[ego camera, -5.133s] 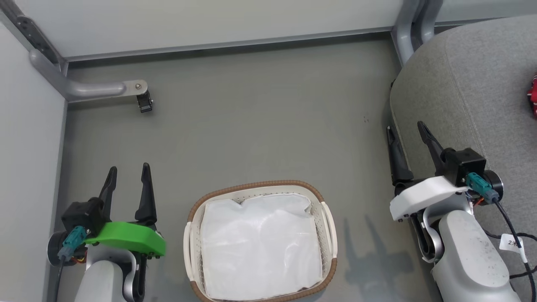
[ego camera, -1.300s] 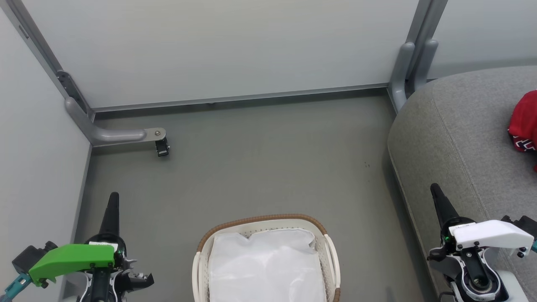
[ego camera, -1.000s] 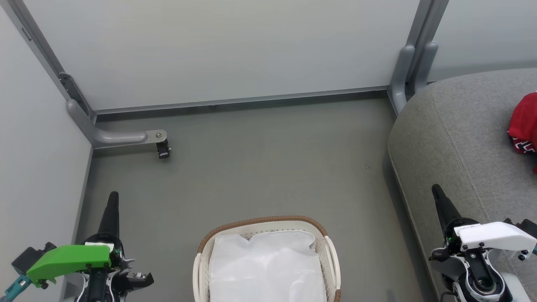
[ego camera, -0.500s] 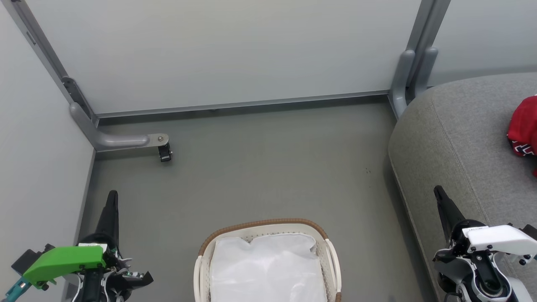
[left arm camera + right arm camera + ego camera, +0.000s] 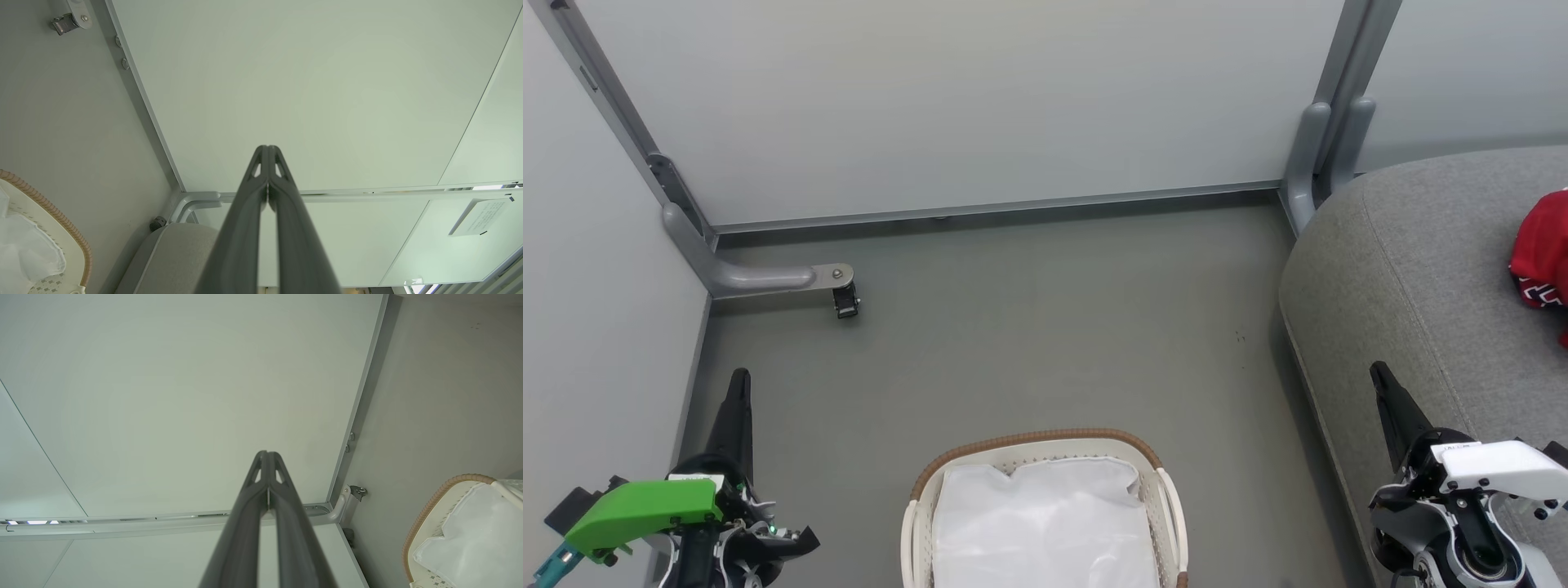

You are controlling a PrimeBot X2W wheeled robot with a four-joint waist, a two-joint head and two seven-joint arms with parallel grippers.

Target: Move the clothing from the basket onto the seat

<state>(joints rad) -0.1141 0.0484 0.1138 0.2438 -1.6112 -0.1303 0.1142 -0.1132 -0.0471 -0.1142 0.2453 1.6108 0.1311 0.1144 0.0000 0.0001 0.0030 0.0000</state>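
My left claw has its two fingers pressed together with nothing between them. My right claw is pressed together the same way, also empty. Ahead of the left claw, a grey frame leg ending in a small black caster juts out over the floor from the pale wall panel. Ahead of the right claw, a little to its left, an upright grey post stands at the seat's far corner. Between my claws sits the basket, white with a brown rim, lined with a crumpled white sheet. The grey seat spreads right of my right claw. The clothing, a red bunch with white-and-black trim, lies on it ahead and to the right of that claw, well apart, cut by the head view's edge.
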